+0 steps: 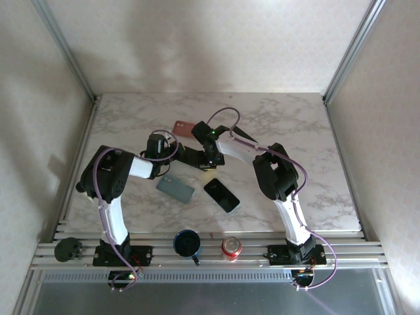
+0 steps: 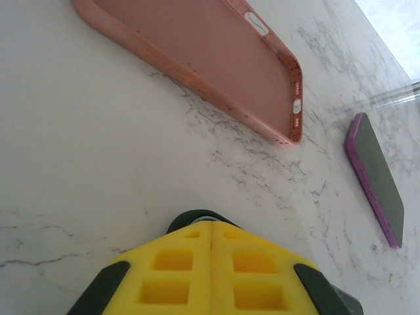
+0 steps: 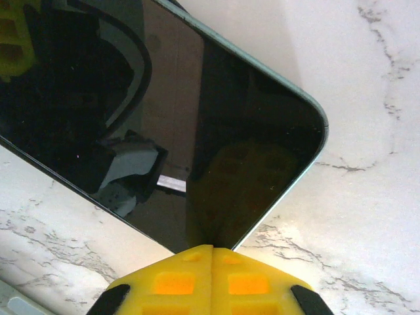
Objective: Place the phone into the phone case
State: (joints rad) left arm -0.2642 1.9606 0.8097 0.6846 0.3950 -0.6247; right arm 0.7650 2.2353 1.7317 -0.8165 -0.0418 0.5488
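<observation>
An empty pink phone case (image 2: 216, 59) lies open side up ahead of my left gripper (image 2: 211, 226), whose yellow fingers are pressed together with nothing between them. In the top view the case (image 1: 185, 127) lies just behind both grippers. A black-screened phone (image 3: 164, 111) with a pale green rim lies flat on the marble. My right gripper (image 3: 211, 249) is shut, its tip at that phone's near edge and mirrored in the glass. From above, the left gripper (image 1: 167, 143) and right gripper (image 1: 209, 161) hang close together at mid-table.
A purple-rimmed phone (image 2: 377, 177) lies to the right of the pink case. A grey-green slab (image 1: 175, 189) and a black phone (image 1: 221, 195) lie nearer the front. A dark mug (image 1: 187, 243) and a red can (image 1: 231, 247) stand on the front rail.
</observation>
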